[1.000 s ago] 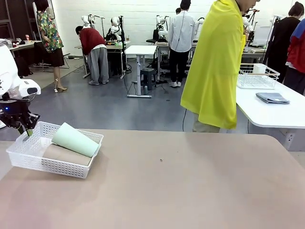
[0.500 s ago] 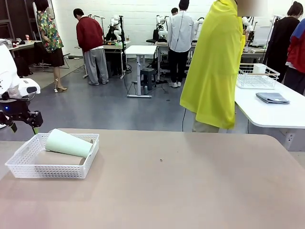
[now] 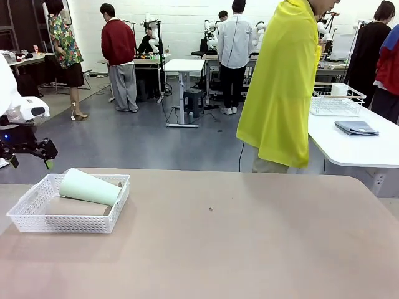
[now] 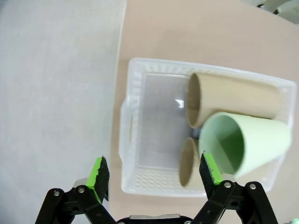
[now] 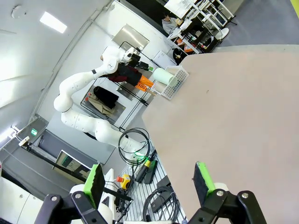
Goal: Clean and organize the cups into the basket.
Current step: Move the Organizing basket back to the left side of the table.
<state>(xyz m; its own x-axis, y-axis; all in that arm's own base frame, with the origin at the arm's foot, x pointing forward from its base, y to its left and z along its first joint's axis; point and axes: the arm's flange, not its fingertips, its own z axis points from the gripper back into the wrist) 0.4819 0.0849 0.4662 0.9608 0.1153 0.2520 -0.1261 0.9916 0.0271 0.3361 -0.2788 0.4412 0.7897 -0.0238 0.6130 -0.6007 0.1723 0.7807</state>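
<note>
Far left, the left gripper (image 3: 29,161) hangs above the basket's (image 3: 37,219) outer end, fingers spread wide and holding nothing, looking straight down into it. All three cups lie on their sides inside: the mint cup (image 3: 89,187) rides on top of the two tan cups (image 4: 233,96), likely because the three can't sit flat side by side. Across the bare table (image 3: 249,237), the right gripper (image 5: 147,182) waits with fingers apart, also empty
</note>
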